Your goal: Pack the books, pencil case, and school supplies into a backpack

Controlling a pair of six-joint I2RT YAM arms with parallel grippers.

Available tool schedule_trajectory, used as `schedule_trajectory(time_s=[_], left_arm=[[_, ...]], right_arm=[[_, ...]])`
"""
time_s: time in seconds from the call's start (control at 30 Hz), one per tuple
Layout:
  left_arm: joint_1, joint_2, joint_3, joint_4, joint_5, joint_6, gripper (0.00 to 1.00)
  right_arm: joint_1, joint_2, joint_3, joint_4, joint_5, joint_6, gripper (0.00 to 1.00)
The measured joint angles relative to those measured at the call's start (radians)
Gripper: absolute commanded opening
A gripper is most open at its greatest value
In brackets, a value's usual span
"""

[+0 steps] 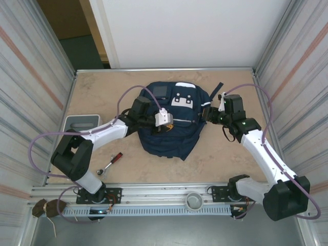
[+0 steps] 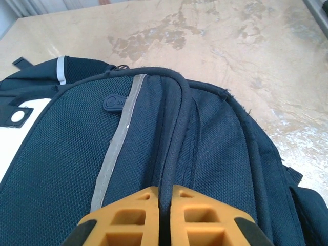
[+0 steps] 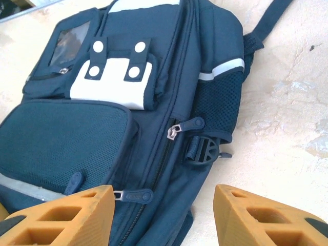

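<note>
The navy backpack (image 1: 169,138) lies flat mid-table, its white patch (image 3: 115,82) facing up. My left gripper (image 2: 165,192) is shut on a raised piped seam (image 2: 177,128) of the backpack (image 2: 215,154), which runs between the orange fingers. In the top view the left gripper (image 1: 158,121) sits over the bag's left half. My right gripper (image 3: 164,197) stands open at the right side of the backpack (image 3: 72,138), its jaws spanning the side zipper and a zipper pull (image 3: 132,196); in the top view the right gripper (image 1: 206,114) is at the bag's right edge. Books, pencil case and school supplies are out of view.
A grey tray (image 1: 81,123) sits at the left of the table. A red-handled metal tool (image 1: 113,161) lies near the front left. A second zipper pull (image 3: 190,124) and a buckle (image 3: 206,151) sit on the bag's side. Metal walls enclose left and right.
</note>
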Motion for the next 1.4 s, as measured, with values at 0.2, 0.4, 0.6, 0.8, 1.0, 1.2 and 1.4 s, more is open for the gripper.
schedule_trajectory(time_s=[0.2, 0.4, 0.6, 0.8, 1.0, 1.2, 1.4], left_arm=[[-0.066, 0.007, 0.002, 0.019, -0.109, -0.032, 0.36], [-0.097, -0.011, -0.002, 0.042, -0.171, -0.088, 0.63], [-0.063, -0.221, -0.118, 0.166, -0.207, -0.193, 0.79], [0.01, -0.398, -0.225, 0.282, -0.373, -0.33, 0.86], [0.033, -0.502, -0.312, 0.279, -0.681, -0.412, 0.89], [0.167, -0.639, -0.447, 0.278, -0.852, -0.498, 0.94], [0.301, -0.719, -0.524, 0.28, -0.906, -0.568, 0.96]], right_arm=[[0.001, 0.024, 0.0, 0.001, -0.016, 0.003, 0.54], [0.006, 0.027, 0.0, -0.003, -0.007, 0.001, 0.69], [0.112, 0.019, 0.03, -0.039, 0.118, -0.032, 0.82], [0.27, 0.015, 0.11, -0.047, 0.294, -0.105, 0.96], [0.37, 0.03, 0.185, -0.037, 0.482, -0.2, 0.99], [0.369, 0.058, 0.187, -0.011, 0.624, -0.267, 0.99], [0.338, 0.066, 0.186, 0.018, 0.717, -0.306, 0.99]])
